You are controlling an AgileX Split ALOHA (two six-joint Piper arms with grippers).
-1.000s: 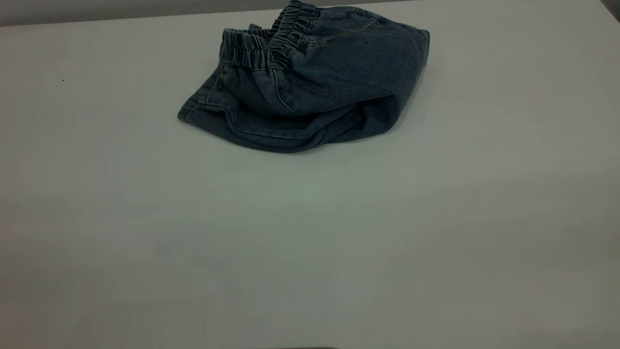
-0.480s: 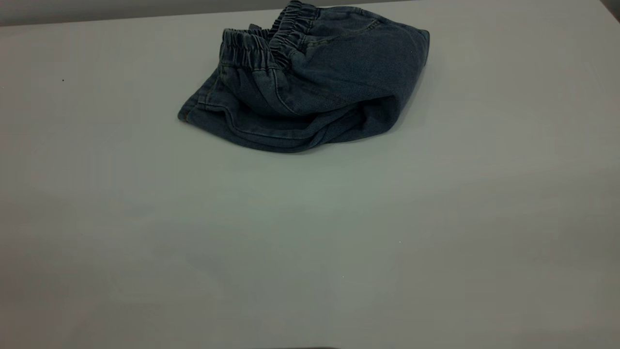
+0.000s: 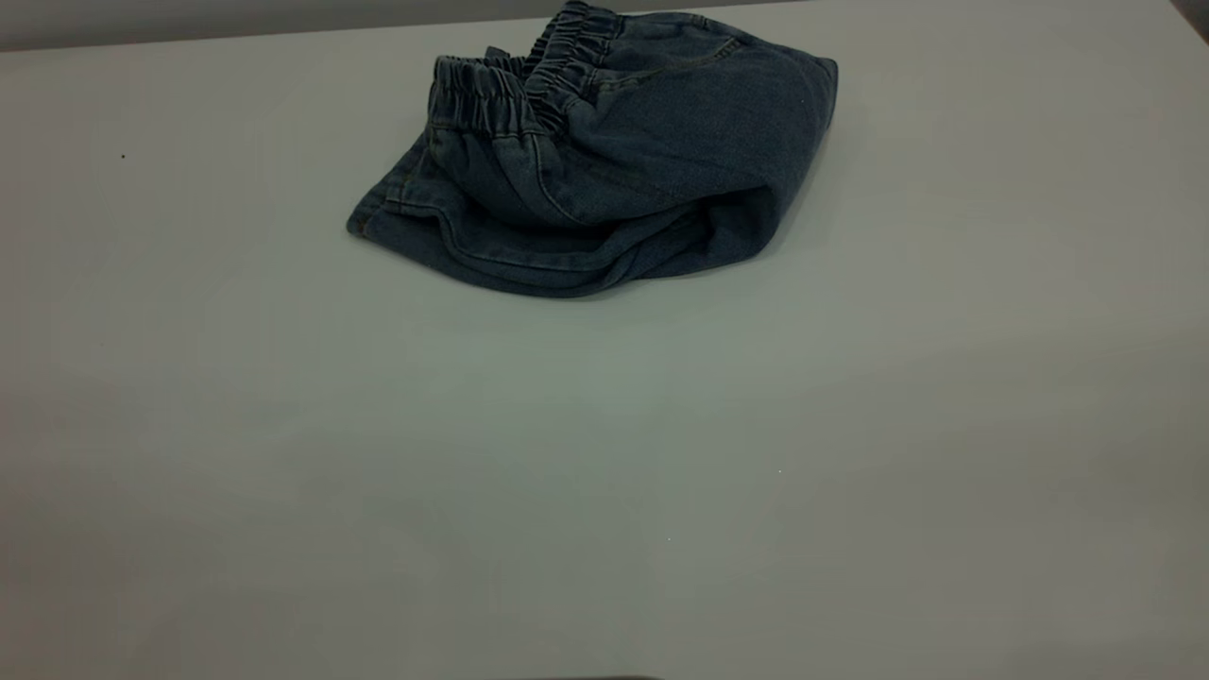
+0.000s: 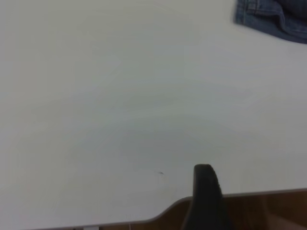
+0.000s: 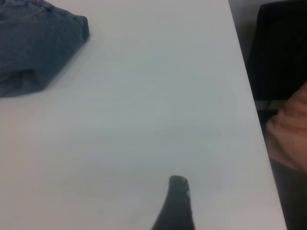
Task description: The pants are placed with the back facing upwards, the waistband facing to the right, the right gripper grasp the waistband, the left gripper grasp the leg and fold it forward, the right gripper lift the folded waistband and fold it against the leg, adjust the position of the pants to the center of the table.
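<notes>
The pants are dark blue denim, folded into a compact bundle at the far middle of the grey table. The gathered elastic waistband lies on top at the bundle's far left, and the leg hems stick out along its near edge. Neither arm shows in the exterior view. My left gripper hovers by a table edge, far from the pants, of which only a corner shows. The right gripper is over bare table, well apart from the pants. Nothing is held.
In the right wrist view the table's side edge runs close by, with a dark object and part of a person's arm beyond it. A brown floor lies past the table edge in the left wrist view.
</notes>
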